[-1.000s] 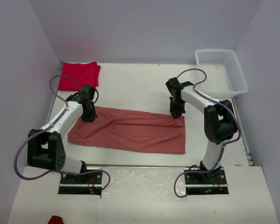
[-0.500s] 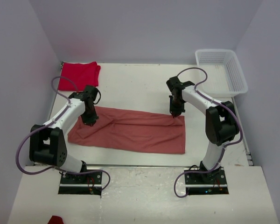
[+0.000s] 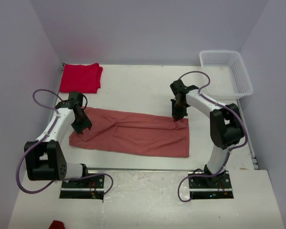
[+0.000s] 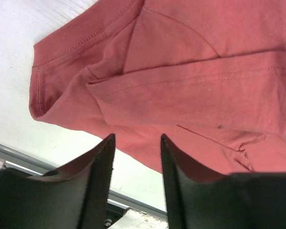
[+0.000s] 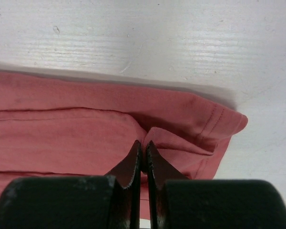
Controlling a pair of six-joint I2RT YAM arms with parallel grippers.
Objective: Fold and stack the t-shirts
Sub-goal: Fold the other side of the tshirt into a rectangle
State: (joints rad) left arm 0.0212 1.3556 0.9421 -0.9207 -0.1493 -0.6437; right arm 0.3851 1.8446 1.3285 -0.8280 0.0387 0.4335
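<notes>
The salmon-pink t-shirt (image 3: 133,133) is laid flat as a long folded band across the near middle of the white table (image 3: 138,86), while the red t-shirt (image 3: 80,78) is seen folded at the far left corner, well apart from it. The left gripper (image 4: 137,138) is held over the band's left end with its fingers parted and nothing between them. The right gripper (image 5: 142,143) is closed at the band's far right corner, a small pucker of salmon cloth being pinched between its fingertips. A white mesh basket (image 3: 243,77) is set at the far right
</notes>
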